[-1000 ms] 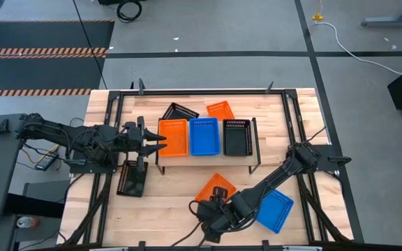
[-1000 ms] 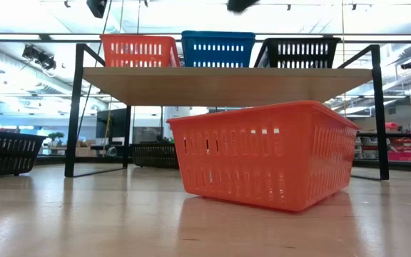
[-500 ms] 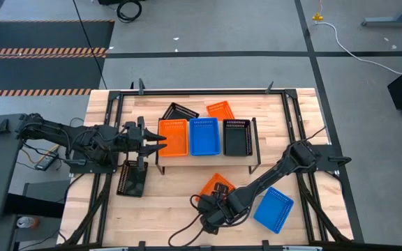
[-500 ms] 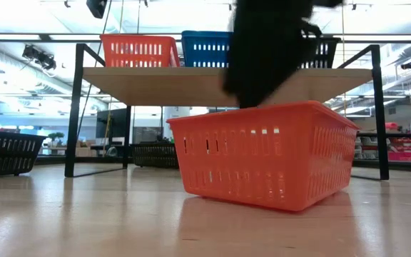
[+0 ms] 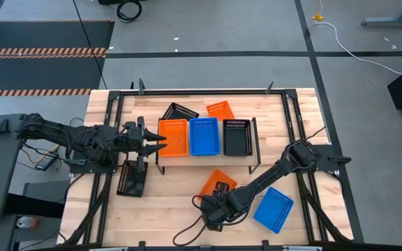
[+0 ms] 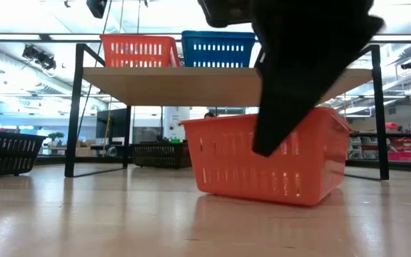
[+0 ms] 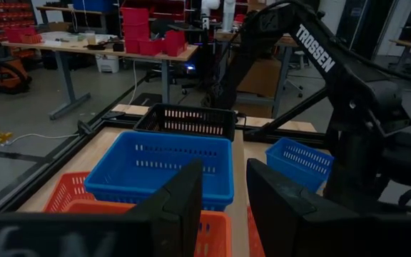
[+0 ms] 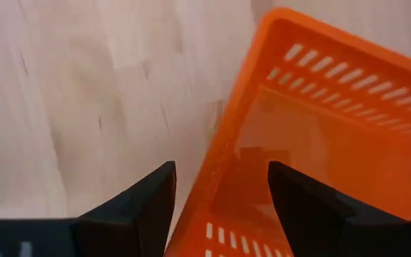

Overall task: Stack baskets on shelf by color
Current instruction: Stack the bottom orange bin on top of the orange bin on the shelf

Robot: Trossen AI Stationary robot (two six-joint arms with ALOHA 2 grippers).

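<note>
Straddling the rim of an orange basket (image 5: 218, 183) on the front part of the table (image 5: 173, 209), the right gripper (image 5: 215, 206) has its 2 fingers (image 8: 141, 203) partly spread. The right wrist view places 1 finger outside the basket wall over bare wood and the other inside the basket; neither pad visibly presses the plastic. In the low view this basket (image 6: 262, 160) sits in front of the shelf (image 6: 227, 84), flat on the table, and the right arm crosses in front of it as a dark blurred mass.

The shelf (image 5: 204, 155) carries 3 baskets side by side: orange (image 5: 174, 137) at the left end, blue (image 5: 204, 136) in the middle, black (image 5: 236, 137) at the right end.

The left gripper (image 5: 155, 141) hovers at the left end of the shelf, just beside the orange shelf basket. Its fingers (image 7: 184, 203) stand partly apart with a clear gap between them and nothing held.

Other baskets on the table:
- 1 black (image 5: 179, 111) and 1 orange (image 5: 220, 109), behind the shelf, both lying at an angle.
- 1 black (image 5: 131, 179), near the left edge, below the left gripper.
- 1 blue (image 5: 273, 208), at the front right, just beside the right arm.
</note>
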